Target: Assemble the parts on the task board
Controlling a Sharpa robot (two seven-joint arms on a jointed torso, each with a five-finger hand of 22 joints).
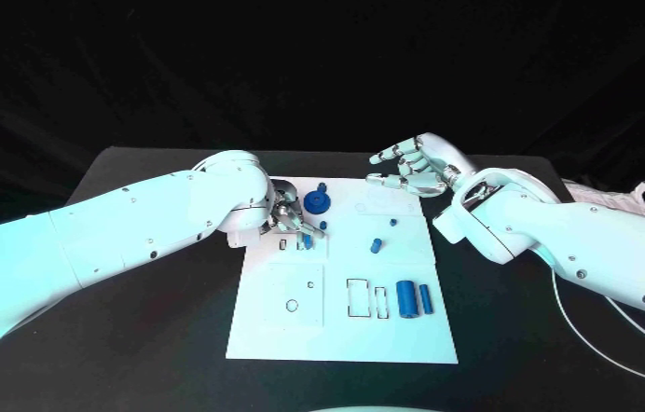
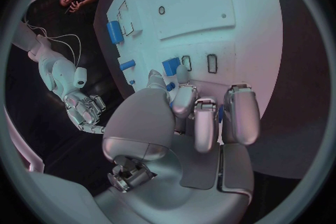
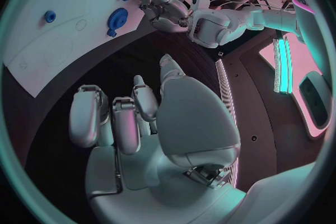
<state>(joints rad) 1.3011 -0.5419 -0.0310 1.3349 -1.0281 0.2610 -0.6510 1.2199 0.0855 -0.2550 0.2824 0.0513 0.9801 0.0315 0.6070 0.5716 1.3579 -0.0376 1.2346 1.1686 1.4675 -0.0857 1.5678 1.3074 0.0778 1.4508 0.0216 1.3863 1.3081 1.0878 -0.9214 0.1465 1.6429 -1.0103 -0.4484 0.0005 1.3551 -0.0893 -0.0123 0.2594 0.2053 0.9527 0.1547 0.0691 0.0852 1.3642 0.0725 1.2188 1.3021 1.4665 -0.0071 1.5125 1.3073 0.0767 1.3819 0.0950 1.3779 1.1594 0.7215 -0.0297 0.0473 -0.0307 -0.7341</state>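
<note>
The left hand (image 1: 286, 218) is about to pinch a small blue part (image 1: 307, 240), apparently, over the task board (image 1: 343, 323)'s far left slots. The right hand (image 1: 414, 167) hovers empty, fingers loosely spread. The part looks light, stiff and slippery; fingertips should hold its sides.

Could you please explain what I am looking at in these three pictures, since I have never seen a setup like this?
This is a robot with two white arms ending in silver hands, working at a black table. One picture looks down from its head; the two round ones come from cameras at each wrist. On the table lies a white board with small blue parts: a gear, a thick cylinder and others. The left hand reaches over the board, its fingers about to close on a blue piece. The right hand hovers behind the board, holding nothing.
</note>
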